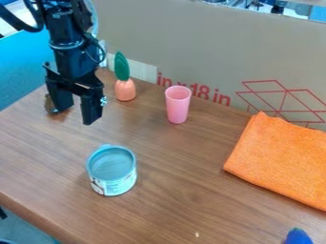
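Note:
The black gripper point(75, 116) hangs at the upper left of the camera view, its two fingers apart with nothing between them. Behind its left finger a small brown object point(51, 104) is partly hidden. Just right of the arm stands an orange toy carrot with a green top point(125, 89). A pink cup point(178, 105) stands upright farther right. Below and right of the gripper, apart from it, sits a light blue and white can point(112, 171). An orange cloth point(280, 159) lies flat on the right side of the table.
The wooden table point(172, 190) has its front edge at the lower left. A tall cardboard panel point(210, 52) stands along the back. A blue object point(298, 236) shows at the bottom right edge, and a blue surface point(22, 66) lies beyond the table at the left.

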Robot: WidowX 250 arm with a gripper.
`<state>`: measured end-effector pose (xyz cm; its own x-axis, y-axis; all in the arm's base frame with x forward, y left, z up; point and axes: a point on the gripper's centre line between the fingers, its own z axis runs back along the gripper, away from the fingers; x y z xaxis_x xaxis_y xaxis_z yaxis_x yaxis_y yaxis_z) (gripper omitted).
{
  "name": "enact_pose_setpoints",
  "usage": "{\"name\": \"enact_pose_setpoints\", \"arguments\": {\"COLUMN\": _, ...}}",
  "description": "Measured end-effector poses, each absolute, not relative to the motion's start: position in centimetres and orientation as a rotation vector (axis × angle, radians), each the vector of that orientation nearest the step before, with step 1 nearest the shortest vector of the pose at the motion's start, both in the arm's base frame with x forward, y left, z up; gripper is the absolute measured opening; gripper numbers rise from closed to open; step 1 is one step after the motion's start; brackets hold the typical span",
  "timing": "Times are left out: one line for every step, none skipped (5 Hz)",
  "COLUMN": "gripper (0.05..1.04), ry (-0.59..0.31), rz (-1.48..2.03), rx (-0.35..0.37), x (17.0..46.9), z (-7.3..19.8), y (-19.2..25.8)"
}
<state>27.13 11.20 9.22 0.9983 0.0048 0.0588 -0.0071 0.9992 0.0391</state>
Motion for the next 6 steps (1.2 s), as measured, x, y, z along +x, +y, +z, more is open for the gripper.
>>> {"name": "enact_pose_setpoints", "arguments": {"gripper": 1.002, "ry": -0.026, "rz": -0.003, "rx": 0.026, "x": 26.9, "z": 8.3, "y": 11.0}}
{"name": "enact_pose_setpoints", "arguments": {"gripper": 1.002, "ry": -0.001, "rz": -0.112, "rx": 0.017, "x": 28.9, "z": 8.6, "y": 11.9}}
{"name": "enact_pose_setpoints", "arguments": {"gripper": 1.002, "ry": -0.014, "rz": -0.224, "rx": 0.066, "x": 30.6, "z": 10.3, "y": 13.4}}
{"name": "enact_pose_setpoints", "arguments": {"gripper": 1.002, "ry": -0.037, "rz": -0.293, "rx": 0.093, "x": 31.3, "z": 11.0, "y": 14.9}}
{"name": "enact_pose_setpoints", "arguments": {"gripper": 1.002, "ry": -0.083, "rz": -0.388, "rx": 0.109, "x": 32.7, "z": 11.7, "y": 16.0}}
{"name": "enact_pose_setpoints", "arguments": {"gripper": 1.002, "ry": -0.156, "rz": -0.43, "rx": 0.121, "x": 33.8, "z": 12.1, "y": 17.5}}
